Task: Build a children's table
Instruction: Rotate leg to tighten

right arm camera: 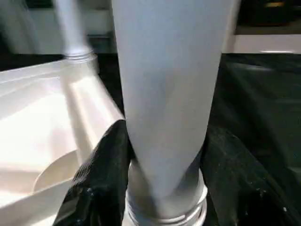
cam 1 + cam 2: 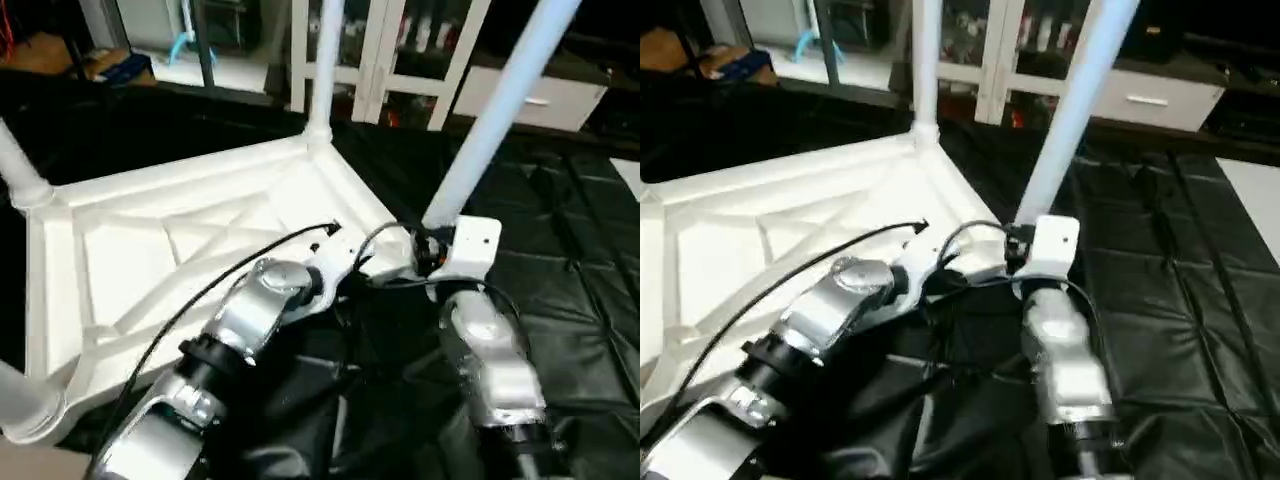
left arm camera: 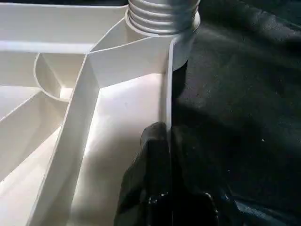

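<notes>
Both end effectors work at the near right corner of the upturned table top [image 2: 170, 240], which lies ribs-up on a black mat [image 2: 570, 290]. Left end effector [image 3: 167, 141] is pressed together on the top's thin side wall just below the corner socket [image 3: 162, 19], one finger inside the rim and one outside. Right end effector [image 1: 162, 155] has its black fingers [image 1: 103, 165] closed around the base of a tilted white leg [image 2: 500, 100] standing in that socket. Three other legs rise from the remaining corners, one [image 2: 325, 60] upright at the far corner in front of a white glass-door cabinet [image 2: 400, 50].
</notes>
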Motion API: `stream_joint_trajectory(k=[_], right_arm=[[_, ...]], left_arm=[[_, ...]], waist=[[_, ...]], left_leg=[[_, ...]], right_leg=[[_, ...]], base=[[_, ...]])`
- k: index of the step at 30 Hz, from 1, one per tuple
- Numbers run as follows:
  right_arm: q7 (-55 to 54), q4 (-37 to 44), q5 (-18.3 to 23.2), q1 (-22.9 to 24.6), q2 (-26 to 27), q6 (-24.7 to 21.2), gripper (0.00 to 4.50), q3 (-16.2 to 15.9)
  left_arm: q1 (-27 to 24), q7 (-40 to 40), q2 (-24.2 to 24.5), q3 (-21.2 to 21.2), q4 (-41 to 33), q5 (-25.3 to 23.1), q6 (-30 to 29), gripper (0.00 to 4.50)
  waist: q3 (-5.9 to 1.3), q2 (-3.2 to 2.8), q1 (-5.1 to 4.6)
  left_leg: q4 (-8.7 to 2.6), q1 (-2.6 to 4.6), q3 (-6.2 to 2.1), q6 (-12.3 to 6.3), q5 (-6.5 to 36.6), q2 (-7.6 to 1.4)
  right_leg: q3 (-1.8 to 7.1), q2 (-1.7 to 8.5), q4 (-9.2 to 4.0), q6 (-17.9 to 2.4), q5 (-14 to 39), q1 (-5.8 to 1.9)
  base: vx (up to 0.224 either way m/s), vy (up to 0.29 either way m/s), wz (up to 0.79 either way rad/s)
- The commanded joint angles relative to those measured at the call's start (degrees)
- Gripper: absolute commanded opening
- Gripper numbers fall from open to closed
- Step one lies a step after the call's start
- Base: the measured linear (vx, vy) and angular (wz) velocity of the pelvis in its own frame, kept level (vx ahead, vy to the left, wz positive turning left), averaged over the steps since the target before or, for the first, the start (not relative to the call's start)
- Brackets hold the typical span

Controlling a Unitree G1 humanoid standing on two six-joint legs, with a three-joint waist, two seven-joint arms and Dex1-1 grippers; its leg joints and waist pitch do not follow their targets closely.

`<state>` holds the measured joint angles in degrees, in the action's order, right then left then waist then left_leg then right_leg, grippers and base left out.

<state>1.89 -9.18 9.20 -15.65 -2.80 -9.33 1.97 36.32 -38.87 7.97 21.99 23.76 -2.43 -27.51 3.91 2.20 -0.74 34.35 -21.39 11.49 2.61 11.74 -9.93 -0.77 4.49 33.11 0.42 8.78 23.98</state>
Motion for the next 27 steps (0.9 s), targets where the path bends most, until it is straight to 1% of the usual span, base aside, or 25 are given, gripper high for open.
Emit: stream_joint_trajectory(k=[1, 3, 4, 5, 6, 7, 8, 9, 10, 11, 12, 13, 14, 15, 18, 19, 20, 21, 22, 24, 26, 27], right_arm=[[4.11, 1.43, 1.0, 1.46, -2.71, 0.05, 2.56, 0.67], [5.27, 3.2, 1.06, 1.84, -4.62, -1.01, 2.78, 0.44], [6.32, 3.84, 1.41, 1.87, -5.76, -1.41, 2.9, 0.65], [7.6, 4.37, 1.97, 1.83, -7.03, -1.54, 2.97, 0.99], [11.34, 5.21, 4.44, 1.77, -8.56, -2.82, 3.03, 1.55], [13.7, 5.45, 6.01, 1.64, -9.37, -3.31, 3.03, 1.85], [19.6, 6.46, 9.02, 2.03, -11.72, -5.4, 3.18, 1.66], [25.45, 7.23, 11.21, 2.58, -14.33, -7.2, 3.31, 1.04], [29.63, 7.67, 12.07, 3.11, -16.57, -8.0, 3.31, 0.3], [35.1, 8.37, 13.1, 4.22, -19.71, -8.63, 3.51, -0.56], [35.1, 8.37, 13.1, 4.22, -19.71, -8.63, 3.51, -0.56], [38.13, 8.72, 13.49, 4.97, -21.54, -8.72, 3.51, -1.04], [38.45, 8.76, 13.55, 5.05, -21.72, -8.73, 3.51, -1.07], [41.41, 9.13, 14.16, 5.76, -23.4, -8.85, 3.51, -1.39], [46.38, 9.61, 15.46, 6.81, -26.22, -9.09, 3.51, -1.8], [48.24, 9.78, 16.0, 7.15, -27.33, -9.49, 3.51, -2.28], [48.45, 9.8, 16.06, 7.19, -27.45, -9.55, 3.51, -2.35], [49.22, 9.88, 16.28, 7.32, -27.89, -9.78, 3.26, -2.6], [49.63, 9.86, 16.85, 7.28, -27.76, -10.21, 3.18, -2.67], [50.97, 9.93, 18.37, 7.12, -27.53, -11.58, 3.13, -2.8], [51.78, 10.09, 19.21, 7.04, -27.44, -12.37, 2.84, -2.89], [52.16, 10.18, 19.33, 7.05, -27.29, -12.55, 2.84, -2.92]], left_arm=[[-1.4, -0.17, 3.71, -1.17, 0.98, -2.21, 1.63, 0.0], [-1.95, -2.27, 5.22, 0.13, 0.73, -2.1, 3.35, 0.0], [-2.4, -4.51, 6.28, 1.02, 0.35, -1.88, 5.09, 0.0], [-2.93, -6.45, 7.38, 1.66, -0.16, -1.54, 5.46, 0.0], [-3.7, -9.64, 9.0, 2.62, -0.82, -1.19, 8.02, 0.0], [-4.17, -11.65, 9.92, 3.13, -1.06, -1.1, 9.87, 0.0], [-5.02, -14.44, 11.44, 3.55, -1.79, -0.68, 11.55, 0.0], [-5.84, -17.5, 12.86, 4.01, -2.61, 0.03, 13.73, 0.0], [-6.49, -19.9, 13.88, 4.26, -3.42, 0.82, 14.44, 0.0], [-7.21, -22.22, 15.16, 4.3, -4.46, 1.7, 14.59, 0.0], [-7.21, -22.22, 15.16, 4.3, -4.46, 1.7, 14.59, 0.0], [-7.62, -23.41, 15.86, 4.28, -5.1, 2.21, 14.49, 0.0], [-7.65, -23.51, 15.92, 4.26, -5.16, 2.29, 14.45, 0.0], [-7.96, -24.4, 16.46, 4.01, -5.74, 2.99, 14.08, 0.0], [-8.25, -25.26, 17.12, 3.32, -6.54, 4.21, 13.76, 0.0], [-8.32, -25.27, 17.32, 3.1, -6.7, 4.4, 13.8, 0.0], [-8.33, -25.27, 17.35, 3.08, -6.72, 4.41, 13.81, 0.0], [-8.37, -25.26, 17.44, 3.02, -6.77, 4.45, 13.84, 0.0], [-8.5, -25.42, 17.48, 3.0, -6.87, 4.6, 13.94, 0.0], [-8.83, -26.04, 17.49, 2.9, -7.03, 4.73, 14.51, 0.0], [-8.98, -26.68, 17.47, 2.86, -7.09, 4.72, 14.97, 0.0], [-9.0, -26.96, 17.4, 2.85, -7.21, 4.73, 14.99, 0.0]], waist=[[-3.51, 0.2, 0.11], [-3.55, 0.18, 0.15], [-3.54, 0.09, 0.14], [-3.58, 0.06, 0.13], [-3.53, 0.03, 0.12], [-3.55, -0.02, 0.19], [-3.51, -0.26, 0.11], [-3.48, -0.24, 0.2], [-3.43, -0.23, 0.3], [-3.41, -0.23, 0.29], [-3.45, -0.33, 0.67], [-3.29, -0.21, 1.0], [-3.29, -0.28, 1.17], [-3.3, -0.15, 1.18], [-3.13, -0.04, 1.44], [-3.12, 0.25, 1.42], [-3.1, 0.26, 1.39], [-3.15, 0.31, 1.27], [-3.14, 0.28, 1.22], [-3.19, 0.38, 1.14], [-3.32, 0.35, 1.16], [-3.32, 0.29, 1.17]], left_leg=[[-4.64, 0.35, -1.19, -3.01, 11.47, -2.45], [-4.62, 0.17, -1.27, -3.35, 10.56, -2.47], [-4.55, 0.38, -1.22, -3.74, 9.99, -2.57], [-4.52, 0.53, -1.14, -3.76, 9.91, -2.67], [-4.56, 0.54, -1.18, -4.03, 9.85, -2.67], [-4.63, 0.48, -1.29, -4.04, 9.98, -2.78], [-4.59, 0.75, -1.21, -4.51, 10.39, -2.88], [-4.64, 0.66, -1.35, -4.44, 9.98, -3.05], [-4.58, 0.8, -1.25, -4.78, 9.85, -3.14], [-4.59, 0.82, -1.2, -4.92, 9.77, -3.17], [-4.47, 1.1, -1.06, -5.19, 9.61, -3.26], [-4.5, 1.16, -0.95, -5.35, 9.37, -3.32], [-4.5, 1.21, -0.9, -5.22, 9.36, -3.36], [-4.52, 1.09, -0.9, -4.87, 9.65, -3.27], [-4.64, 1.21, -0.94, -4.03, 11.15, -3.35], [-4.64, 1.12, -1.03, -3.93, 11.81, -3.33], [-4.68, 1.07, -1.04, -3.83, 11.96, -3.29], [-4.64, 1.05, -1.05, -3.66, 12.0, -3.21], [-4.62, 1.06, -1.07, -3.53, 12.09, -3.22], [-4.59, 0.93, -1.13, -3.63, 11.96, -3.18], [-4.47, 1.0, -1.13, -4.01, 10.96, -3.23], [-4.46, 0.98, -1.09, -4.3, 10.07, -3.2]], right_leg=[[1.49, 2.56, -3.36, -10.16, 10.72, -2.3], [1.49, 2.7, -3.25, -10.5, 10.51, -2.61], [1.47, 2.67, -3.26, -11.0, 10.57, -2.5], [1.51, 2.69, -3.19, -11.35, 10.36, -2.45], [1.45, 2.62, -3.17, -11.92, 10.4, -2.5], [1.43, 2.68, -3.05, -12.06, 10.46, -2.69], [1.45, 2.58, -3.01, -12.79, 9.64, -2.56], [1.45, 2.67, -2.85, -13.01, 9.17, -2.68], [1.43, 2.61, -2.76, -13.56, 8.21, -2.68], [1.41, 2.58, -2.68, -13.9, 7.85, -2.7], [1.46, 2.71, -2.62, -14.44, 7.44, -2.66], [1.52, 2.82, -2.63, -14.74, 7.56, -2.54], [1.53, 2.86, -2.59, -14.89, 7.79, -2.43], [1.49, 2.91, -2.65, -14.98, 8.88, -2.49], [1.56, 3.05, -2.97, -14.39, 12.03, -2.48], [1.53, 3.08, -2.96, -14.1, 13.44, -2.52], [1.53, 3.08, -3.1, -13.81, 14.13, -2.51], [1.52, 3.07, -3.14, -13.44, 14.9, -2.45], [1.54, 3.11, -3.23, -13.22, 15.56, -2.34], [1.54, 3.16, -3.22, -13.05, 15.84, -2.46], [1.51, 3.08, -3.11, -13.15, 14.91, -2.4], [1.48, 3.01, -3.01, -13.42, 13.69, -2.39]], base=[[0.0, 0.0, 0.0], [0.0, 0.0, 0.0], [0.0, 0.0, 0.0], [0.0, 0.0, 0.0], [0.0, 0.0, 0.0], [0.0, 0.0, 0.0], [0.0, 0.0, 0.0], [0.0, 0.0, 0.0], [0.0, 0.0, 0.0], [0.0, 0.0, 0.0], [0.0, 0.0, 0.0], [0.0, 0.0, 0.0], [0.0, 0.0, 0.0], [0.0, 0.0, 0.0], [0.0, 0.0, 0.0], [0.0, 0.0, 0.0], [0.0, 0.0, 0.0], [0.0, 0.0, 0.0], [0.0, 0.0, 0.0], [0.0, 0.0, 0.0], [0.0, 0.0, 0.0], [0.0, 0.0, 0.0]])
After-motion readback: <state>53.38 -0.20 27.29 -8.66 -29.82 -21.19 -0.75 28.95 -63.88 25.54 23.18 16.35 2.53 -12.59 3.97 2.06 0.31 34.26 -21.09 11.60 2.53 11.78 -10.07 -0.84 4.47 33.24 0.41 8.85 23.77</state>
